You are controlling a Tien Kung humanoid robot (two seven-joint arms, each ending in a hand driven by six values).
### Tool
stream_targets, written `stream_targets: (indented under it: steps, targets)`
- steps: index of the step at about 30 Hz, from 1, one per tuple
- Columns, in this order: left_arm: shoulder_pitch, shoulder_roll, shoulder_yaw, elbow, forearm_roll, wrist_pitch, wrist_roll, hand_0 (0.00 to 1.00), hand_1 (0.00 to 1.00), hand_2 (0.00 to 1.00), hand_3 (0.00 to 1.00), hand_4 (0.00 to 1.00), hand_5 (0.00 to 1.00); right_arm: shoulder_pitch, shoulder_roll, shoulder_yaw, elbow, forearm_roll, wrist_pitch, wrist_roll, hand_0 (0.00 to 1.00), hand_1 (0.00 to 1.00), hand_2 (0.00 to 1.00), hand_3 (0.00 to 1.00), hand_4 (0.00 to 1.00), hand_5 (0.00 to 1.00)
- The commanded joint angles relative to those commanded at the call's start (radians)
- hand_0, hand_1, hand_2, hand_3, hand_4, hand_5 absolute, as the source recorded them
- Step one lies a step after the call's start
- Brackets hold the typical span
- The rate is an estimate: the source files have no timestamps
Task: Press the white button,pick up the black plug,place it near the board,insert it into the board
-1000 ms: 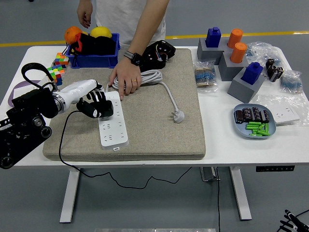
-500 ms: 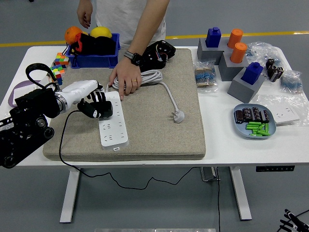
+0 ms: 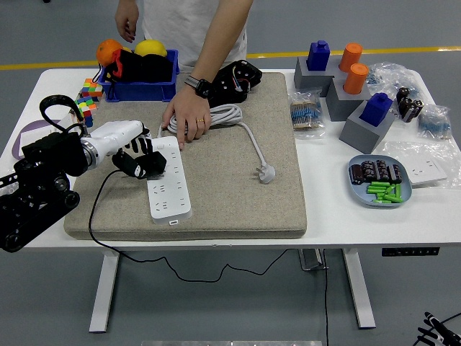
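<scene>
Reached the left hand (image 3: 139, 161), fingers curled around a black plug (image 3: 149, 169), over the far end of the white board (image 3: 169, 184), centre-left of frame. Seemed mid-carry; next needed prongs aligned over a socket.

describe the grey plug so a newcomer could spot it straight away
Start at the big beige mat covering the left and middle of the white table. From the coil of grey cable by the person's hand, follow the lead toward the mat's right side to the plug. It lies alone on bare mat, apart from the white power strip.
</scene>
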Motion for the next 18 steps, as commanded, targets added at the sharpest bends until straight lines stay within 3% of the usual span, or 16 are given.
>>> stream_targets:
  steps: [18]
  targets:
    - [0.011, -0.011, -0.013, 0.027, 0.019, 0.019, 0.005, 0.478, 0.519, 0.455, 0.520, 0.786, 0.002, 0.002, 0.001, -0.004, 0.000, 0.003, 0.000, 0.001, 0.719, 0.602, 0.550, 0.642, 0.722, 0.478]
